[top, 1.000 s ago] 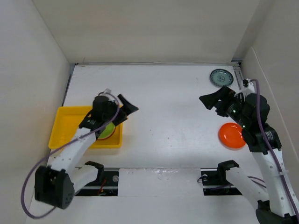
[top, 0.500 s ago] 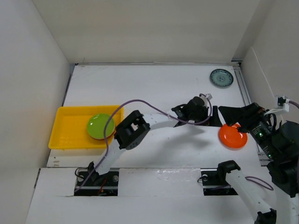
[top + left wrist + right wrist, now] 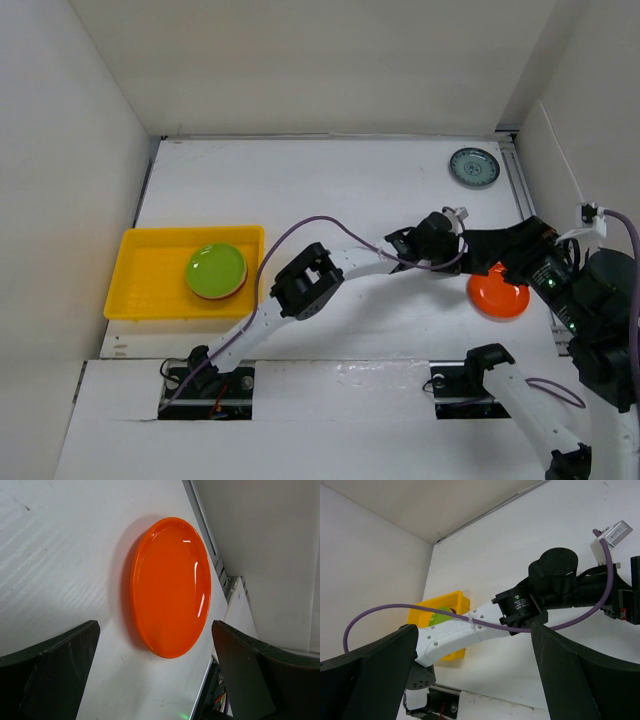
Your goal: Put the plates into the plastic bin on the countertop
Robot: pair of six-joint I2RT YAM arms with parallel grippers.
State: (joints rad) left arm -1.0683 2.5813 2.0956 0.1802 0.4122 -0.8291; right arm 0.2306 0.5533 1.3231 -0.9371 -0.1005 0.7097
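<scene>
Lime green plate (image 3: 216,270) was left in bin (image 3: 150,256); left gripper (image 3: 155,630), jaws wide, was swung to orange plate (image 3: 170,585) at counter's (image 3: 330,190) right edge.

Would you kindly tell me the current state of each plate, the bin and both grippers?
orange plate: flat on the countertop, not gripped
lime green plate: lying in the plastic bin
grey-teal plate: flat on the countertop, far right corner
left gripper: open, empty, facing the orange plate
right gripper: open, empty
</scene>
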